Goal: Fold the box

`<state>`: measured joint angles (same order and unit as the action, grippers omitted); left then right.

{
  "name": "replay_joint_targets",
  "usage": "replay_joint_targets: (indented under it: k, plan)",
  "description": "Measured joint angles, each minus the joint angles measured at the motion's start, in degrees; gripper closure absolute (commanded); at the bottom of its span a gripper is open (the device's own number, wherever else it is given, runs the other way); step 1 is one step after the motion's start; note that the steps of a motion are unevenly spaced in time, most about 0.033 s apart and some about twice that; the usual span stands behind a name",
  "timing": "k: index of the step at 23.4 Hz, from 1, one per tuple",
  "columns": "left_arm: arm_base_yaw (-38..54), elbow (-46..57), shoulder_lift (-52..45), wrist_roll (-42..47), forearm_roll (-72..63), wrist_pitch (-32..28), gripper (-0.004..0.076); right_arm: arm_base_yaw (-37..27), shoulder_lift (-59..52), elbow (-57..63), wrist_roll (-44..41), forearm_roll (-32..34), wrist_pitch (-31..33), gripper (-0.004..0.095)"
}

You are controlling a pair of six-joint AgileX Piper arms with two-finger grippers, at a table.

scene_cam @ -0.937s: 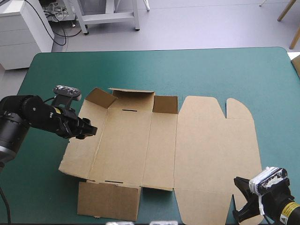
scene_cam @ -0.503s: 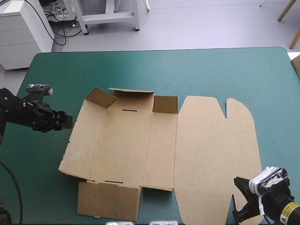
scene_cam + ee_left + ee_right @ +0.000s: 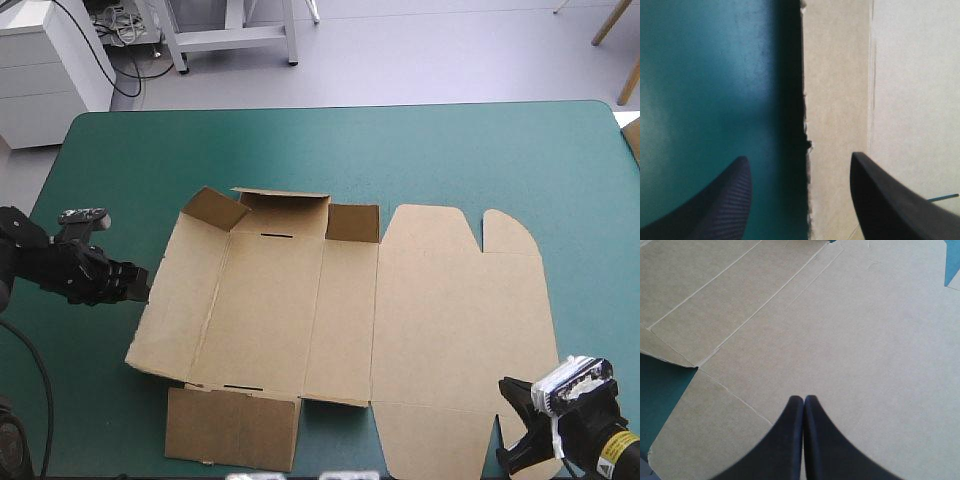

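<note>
Teal-green surface [image 3: 450, 150] held the box [image 3: 300, 300], mostly flat. Left tool [image 3: 138, 284], spread apart, sat astride its left edge; right tool [image 3: 804, 399] pressed together. Next, I judged: pinch and raise that side.

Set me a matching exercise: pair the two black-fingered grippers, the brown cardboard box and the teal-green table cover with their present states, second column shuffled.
Things:
1. left gripper, black fin-shaped fingers
2. right gripper, black fin-shaped fingers
3. brown cardboard box
4. teal-green table cover

States:
A. fingers shut in one pointed arch
B. lies mostly flat, far flaps raised
C. fingers open, the board's left edge between them
D. spread beneath the board

Pairs: 1-C, 2-A, 3-B, 4-D
</note>
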<state>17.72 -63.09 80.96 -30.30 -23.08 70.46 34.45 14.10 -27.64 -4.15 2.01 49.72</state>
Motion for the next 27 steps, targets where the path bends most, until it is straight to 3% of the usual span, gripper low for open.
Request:
replay_joint_targets:
  k: [6,17,27]
  plan:
    - [5.31,1.26,2.36,-1.26,-3.44,-0.32,0.0306,0.0,0.0,0.0,-0.12,0.0,0.0,0.0929]
    - [5.54,9.12,4.01,-7.47,-10.58,-1.27,0.0308,0.0,0.0,0.0,-0.16,0.0,0.0,0.0929]
    - [4.27,9.96,4.41,-7.47,-11.35,-1.33,0.0393,0.0,0.0,0.0,-0.16,0.0,0.0,0.0929]
